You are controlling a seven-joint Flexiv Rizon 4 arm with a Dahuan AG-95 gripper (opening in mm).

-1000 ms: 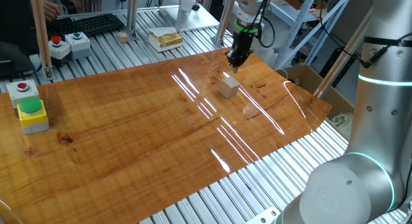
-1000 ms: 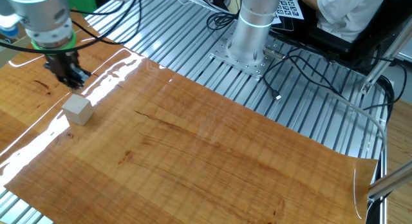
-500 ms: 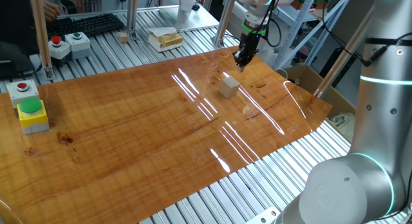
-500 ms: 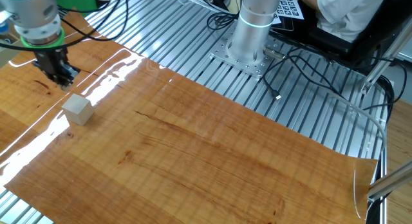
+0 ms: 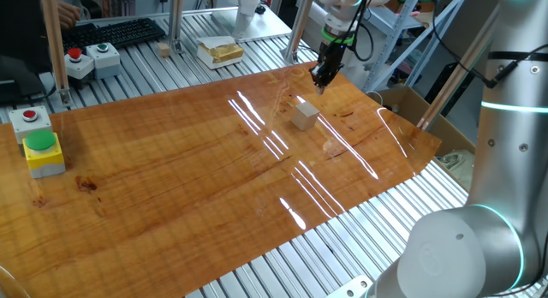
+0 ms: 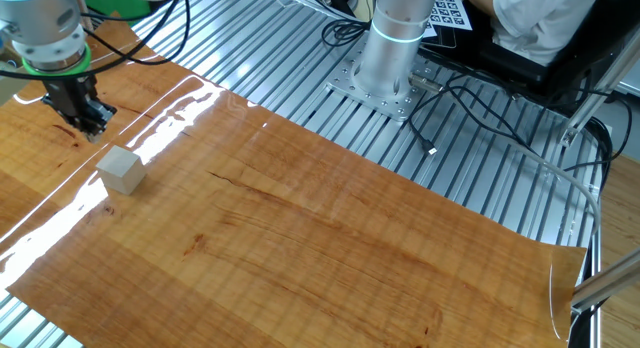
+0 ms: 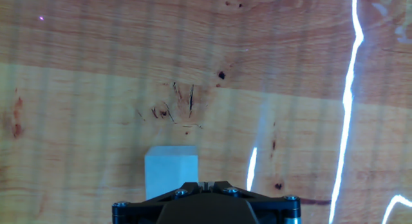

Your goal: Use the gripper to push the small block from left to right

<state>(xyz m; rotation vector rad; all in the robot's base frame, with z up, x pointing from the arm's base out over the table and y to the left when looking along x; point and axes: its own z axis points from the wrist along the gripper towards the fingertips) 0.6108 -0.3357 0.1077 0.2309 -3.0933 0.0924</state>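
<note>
Hovering near the worktop's far right corner: gripper, jaws closed to a point, gripping nothing. Block sits just beside it, untouched, likely awaiting a sideways push.

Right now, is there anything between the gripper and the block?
Nothing visible. The gripper hangs above the wooden board, a short way from the block, with only bare wood in the gap. The other fixed view agrees.

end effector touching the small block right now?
No. The end effector hangs apart from the small block, with bare wooden tabletop visible between them.
</note>
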